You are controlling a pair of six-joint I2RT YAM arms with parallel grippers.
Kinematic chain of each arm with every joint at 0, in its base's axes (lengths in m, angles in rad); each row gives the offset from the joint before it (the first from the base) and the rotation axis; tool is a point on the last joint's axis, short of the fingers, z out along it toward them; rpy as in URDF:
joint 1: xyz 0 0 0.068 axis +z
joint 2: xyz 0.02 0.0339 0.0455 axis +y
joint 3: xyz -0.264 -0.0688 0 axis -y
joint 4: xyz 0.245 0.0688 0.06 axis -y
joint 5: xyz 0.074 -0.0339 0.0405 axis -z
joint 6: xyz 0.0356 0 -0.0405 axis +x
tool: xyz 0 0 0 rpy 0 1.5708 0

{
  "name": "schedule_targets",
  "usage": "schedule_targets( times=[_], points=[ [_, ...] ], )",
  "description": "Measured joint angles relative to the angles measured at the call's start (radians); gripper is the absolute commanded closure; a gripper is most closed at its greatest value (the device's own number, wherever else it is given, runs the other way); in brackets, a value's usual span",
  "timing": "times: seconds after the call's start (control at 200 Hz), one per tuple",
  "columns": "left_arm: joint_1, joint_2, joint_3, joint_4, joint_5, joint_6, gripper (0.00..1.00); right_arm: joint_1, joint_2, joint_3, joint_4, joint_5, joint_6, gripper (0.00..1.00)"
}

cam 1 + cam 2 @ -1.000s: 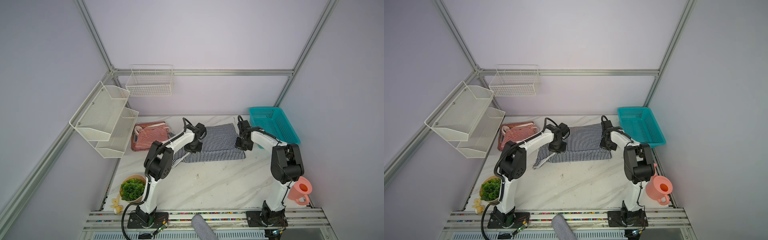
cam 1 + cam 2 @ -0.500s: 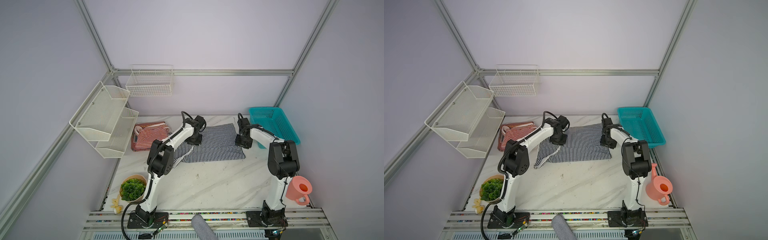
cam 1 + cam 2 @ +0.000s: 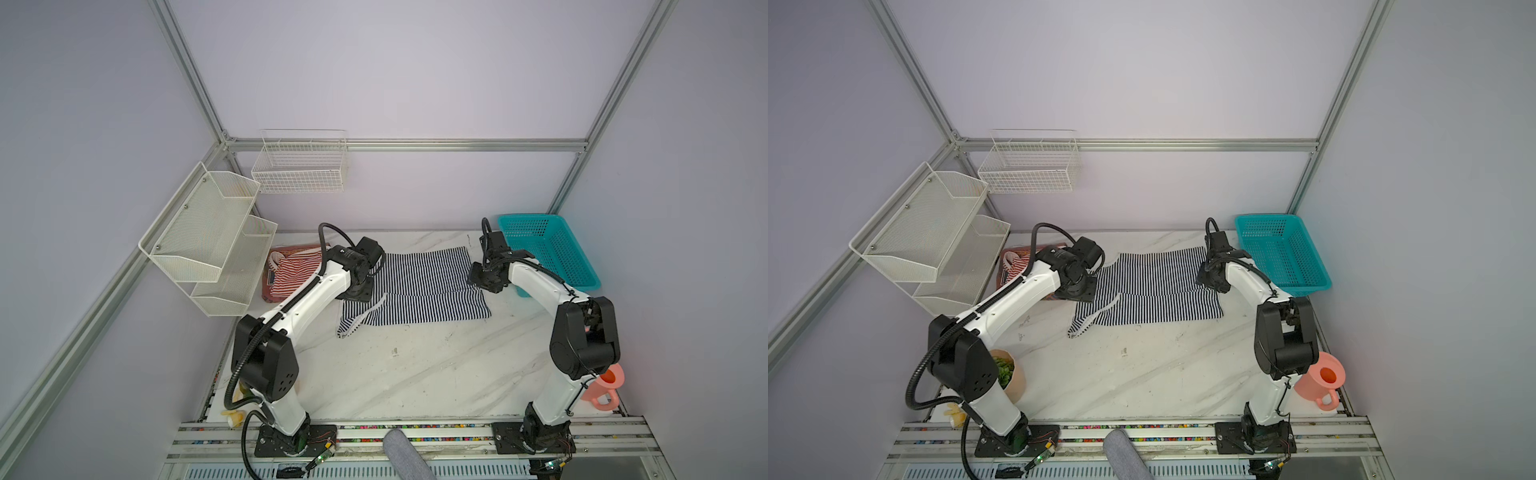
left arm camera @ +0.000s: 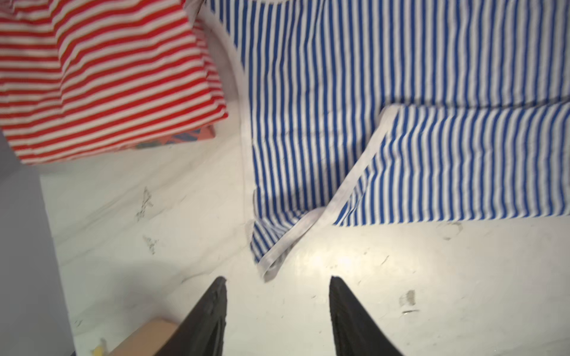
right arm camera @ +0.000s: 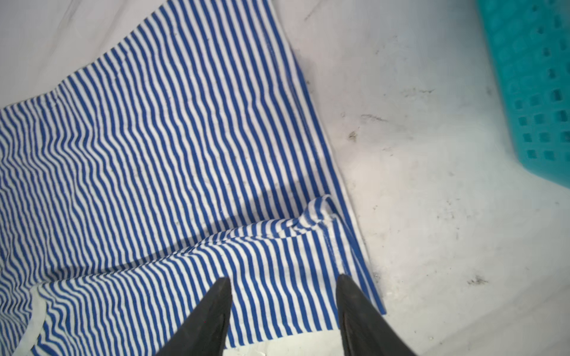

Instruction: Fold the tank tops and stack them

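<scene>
The navy-and-white striped tank top (image 3: 419, 286) lies flat at the back middle of the table in both top views, its near half folded over onto the far half, and one strap (image 4: 277, 246) trails toward the front left. The red-and-white striped tank top (image 3: 293, 272) sits folded at the back left. My left gripper (image 4: 277, 283) hangs open above the navy top's left edge (image 3: 360, 293) and holds nothing. Over that top's right edge (image 3: 484, 284), my right gripper (image 5: 283, 282) is also open, striped cloth showing between its fingers but not pinched.
A rust-red garment (image 4: 197, 135) lies under the red-striped top. A teal basket (image 3: 548, 249) stands at the back right and a pink pitcher (image 3: 602, 386) at the front right. White mesh shelves (image 3: 216, 241) hang on the left wall. A potted plant (image 3: 1007, 374) stands at the front left.
Both grippers have gone from shut to open and let go of the navy top's folded edge. The cloth now lies flat. The left gripper has drawn back slightly leftward.
</scene>
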Motion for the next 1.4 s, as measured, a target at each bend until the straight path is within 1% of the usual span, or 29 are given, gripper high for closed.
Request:
schedule_targets(
  times=[0.06,0.165,0.26,0.31,0.43,0.58,0.655,0.75,0.9,1.06,1.24,1.4],
  points=[
    [0.002,-0.024,-0.084,-0.008,-0.005,-0.024,0.54,0.028,0.002,-0.021,0.019,-0.015,0.000,0.42],
    [0.007,-0.023,-0.211,-0.005,0.002,-0.068,0.58,0.071,0.019,-0.047,0.042,-0.040,0.000,0.42],
    [0.014,-0.016,-0.285,0.009,0.015,-0.092,0.58,0.101,0.053,-0.053,0.063,-0.063,0.001,0.42],
    [0.015,-0.008,-0.302,0.018,0.021,-0.100,0.57,0.107,0.074,-0.053,0.071,-0.071,0.000,0.42],
    [0.019,0.021,-0.320,0.061,0.033,-0.113,0.50,0.109,0.105,-0.059,0.084,-0.084,0.000,0.42],
    [0.022,0.061,-0.331,0.120,0.053,-0.119,0.49,0.109,0.108,-0.061,0.091,-0.086,0.000,0.42],
    [0.024,0.081,-0.332,0.144,0.063,-0.119,0.51,0.109,0.108,-0.061,0.095,-0.086,0.000,0.42],
    [0.032,0.107,-0.333,0.169,0.072,-0.122,0.57,0.109,0.109,-0.061,0.098,-0.086,0.000,0.42],
    [0.048,0.135,-0.335,0.190,0.073,-0.126,0.71,0.109,0.111,-0.062,0.098,-0.085,0.000,0.43],
    [0.055,0.137,-0.338,0.201,0.073,-0.125,0.80,0.109,0.112,-0.072,0.101,-0.083,0.000,0.43],
    [0.060,0.137,-0.345,0.207,0.072,-0.120,0.97,0.109,0.113,-0.081,0.102,-0.082,0.000,0.43],
    [0.069,0.136,-0.344,0.194,0.057,-0.114,0.99,0.109,0.113,-0.094,0.105,-0.082,0.000,0.44]
  ],
)
